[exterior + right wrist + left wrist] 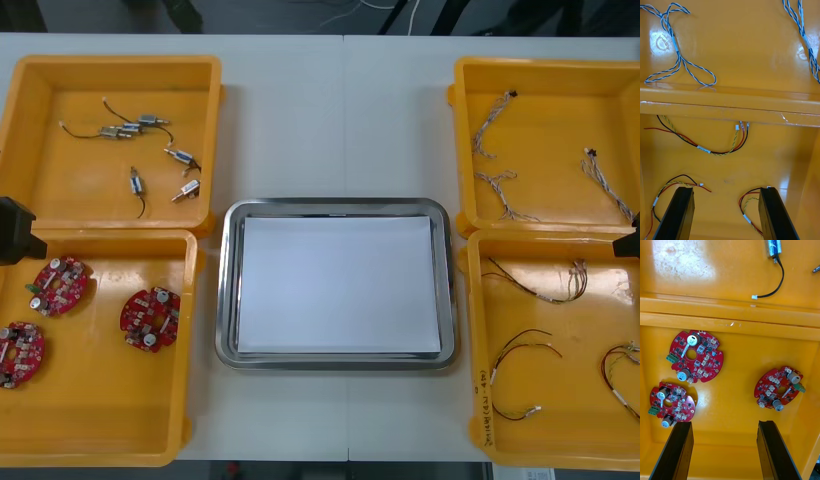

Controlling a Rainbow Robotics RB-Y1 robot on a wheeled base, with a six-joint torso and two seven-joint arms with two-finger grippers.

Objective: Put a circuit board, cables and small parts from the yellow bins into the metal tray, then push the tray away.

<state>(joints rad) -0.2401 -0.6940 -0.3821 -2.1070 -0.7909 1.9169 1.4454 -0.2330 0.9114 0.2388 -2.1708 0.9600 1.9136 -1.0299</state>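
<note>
The metal tray, white inside, lies mid-table with nothing in it. Three round red circuit boards rest in the near left yellow bin. My left gripper hangs open over that bin, nearest the board by one finger; it pokes in at the table's left side. Red and yellow cables lie in the near right bin. My right gripper is open above them, holding nothing, and sits at the right side.
The far left bin holds several small metal parts with black leads. Twisted blue and white cables lie in the far right bin. Bare table runs between the bins beyond the tray.
</note>
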